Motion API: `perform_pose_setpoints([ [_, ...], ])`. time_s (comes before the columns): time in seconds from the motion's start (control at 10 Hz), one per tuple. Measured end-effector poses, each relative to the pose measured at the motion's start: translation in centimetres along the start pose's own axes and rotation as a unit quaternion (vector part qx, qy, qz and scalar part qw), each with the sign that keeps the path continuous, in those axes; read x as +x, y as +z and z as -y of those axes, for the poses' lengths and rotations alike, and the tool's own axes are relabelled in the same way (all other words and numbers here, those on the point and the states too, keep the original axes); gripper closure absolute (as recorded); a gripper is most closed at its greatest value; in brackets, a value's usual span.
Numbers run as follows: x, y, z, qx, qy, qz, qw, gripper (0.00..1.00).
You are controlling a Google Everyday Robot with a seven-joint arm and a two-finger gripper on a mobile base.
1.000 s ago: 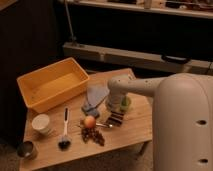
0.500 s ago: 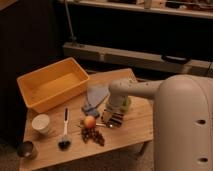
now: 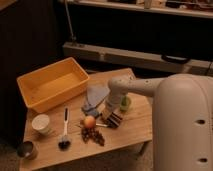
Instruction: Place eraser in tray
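The gripper (image 3: 111, 112), its grip unreadable, is at the eraser (image 3: 115, 120) mid-frame; a shallow hold could drop it short of the tray (image 3: 55, 99).

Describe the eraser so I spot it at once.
On the wooden table, look right of the yellow tray, past the blue cloth. The eraser sits at the end effector: a flat dark striped block, unlike the round orange fruit beside it.

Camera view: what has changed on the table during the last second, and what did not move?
Almost nothing that can be made out. The arm shifted only slightly; the gripper stays low over the eraser, beside the green cup. Whether it has taken hold of the eraser is unreadable. The eraser, yellow tray, brush and cloth kept their places.
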Motion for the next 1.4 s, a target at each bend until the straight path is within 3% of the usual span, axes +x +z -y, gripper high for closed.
perform_pose_setpoints([
  [0.4, -3.5, -8.7, 0.1, -0.005, 0.019, 0.023, 0.9995, 0.86],
  [0.7, -9.3, -16.1, -0.3, -0.005, 0.017, 0.034, 0.9993, 0.86],
  [0.8, -11.8, -17.7, -0.6, -0.006, 0.014, 0.038, 0.9992, 0.86],
  [1.1, -20.3, -19.4, -1.8, -0.023, 0.003, 0.059, 0.998, 0.86],
  [1.4, -27.0, -18.1, -3.1, -0.038, -0.01, 0.074, 0.9965, 0.86],
])
